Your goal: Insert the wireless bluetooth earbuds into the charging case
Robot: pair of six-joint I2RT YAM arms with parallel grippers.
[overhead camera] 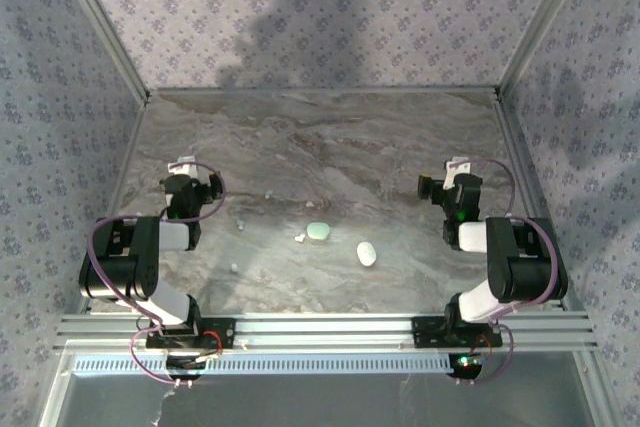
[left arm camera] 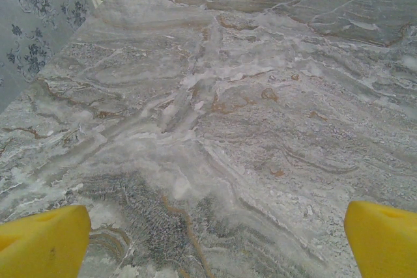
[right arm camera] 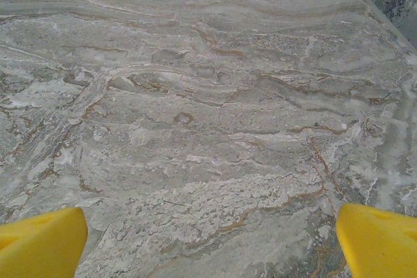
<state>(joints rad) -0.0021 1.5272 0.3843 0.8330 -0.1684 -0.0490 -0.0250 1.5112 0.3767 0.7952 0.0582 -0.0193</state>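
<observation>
Gaping wide and empty, both jaws flank 2 cases (overhead camera: 318,232) and scattered earbuds (overhead camera: 240,226).

We keep both arms folded, elbows back and forearms reaching forward. In the overhead view our left arm (overhead camera: 135,257) sits at about 8 o'clock, its black elbow joint bent outward, its wrist raised toward 12 o'clock and ending in the left gripper (overhead camera: 184,163). Our right arm (overhead camera: 515,259) mirrors it at about 4 o'clock, and the right gripper (overhead camera: 458,165) also aims toward 12 o'clock. Both grippers are spread wide and empty. On the left wrist camera our left fingers (left arm camera: 42,242) show yellow at 7 and 5 o'clock, far apart. Our right fingers (right arm camera: 381,239) stand the same way.
</observation>
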